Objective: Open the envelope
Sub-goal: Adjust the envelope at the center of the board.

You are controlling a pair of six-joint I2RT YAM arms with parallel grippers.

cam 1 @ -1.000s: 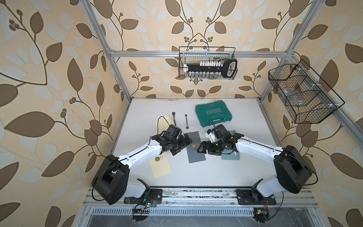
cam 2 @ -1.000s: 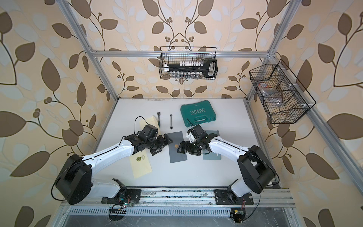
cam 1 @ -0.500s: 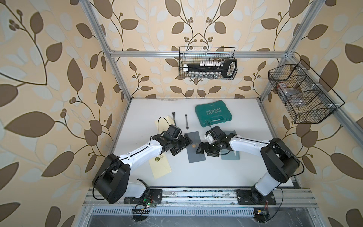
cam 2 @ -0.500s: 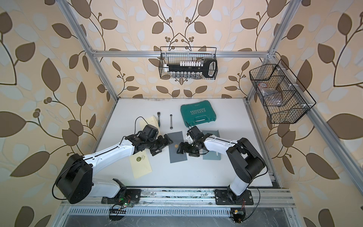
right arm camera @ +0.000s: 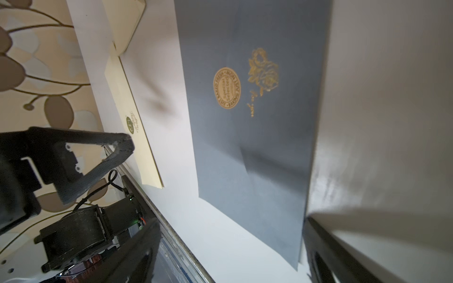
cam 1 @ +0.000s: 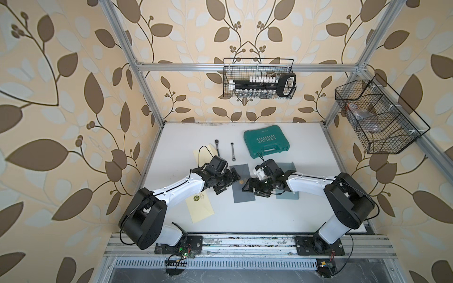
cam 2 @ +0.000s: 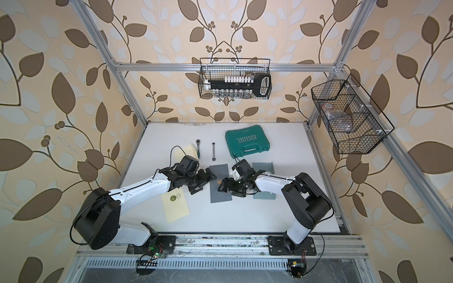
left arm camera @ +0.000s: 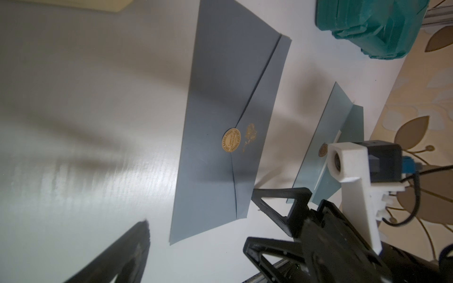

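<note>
A grey-blue envelope (cam 1: pixel 241 196) lies flat in the middle of the table, flap shut under a round gold sticker (cam 1: pixel 241 182); both top views show it (cam 2: pixel 220 196). My left gripper (cam 1: pixel 228 182) stands open at its left long edge, holding nothing. My right gripper (cam 1: pixel 253 191) is open low over its right edge, also holding nothing. The left wrist view gives the envelope (left arm camera: pixel 228 122) whole, with the sticker (left arm camera: pixel 231 140) on the flap's tip. In the right wrist view one of my fingers (right arm camera: pixel 328 247) sits beside the envelope's (right arm camera: pixel 257 147) long edge.
A paler blue envelope (cam 1: pixel 289 196) lies under my right arm. Cream envelopes (cam 1: pixel 204 153) lie at the front left (cam 1: pixel 199 208) and behind the left gripper. Behind are two wrenches (cam 1: pixel 233 152) and a green tool case (cam 1: pixel 266 143). Wire baskets (cam 1: pixel 258 78) hang on the walls.
My right gripper has come down lower over the grey-blue envelope, its elbow swinging in and its jaws narrowing slightly. The left gripper has hardly moved.
</note>
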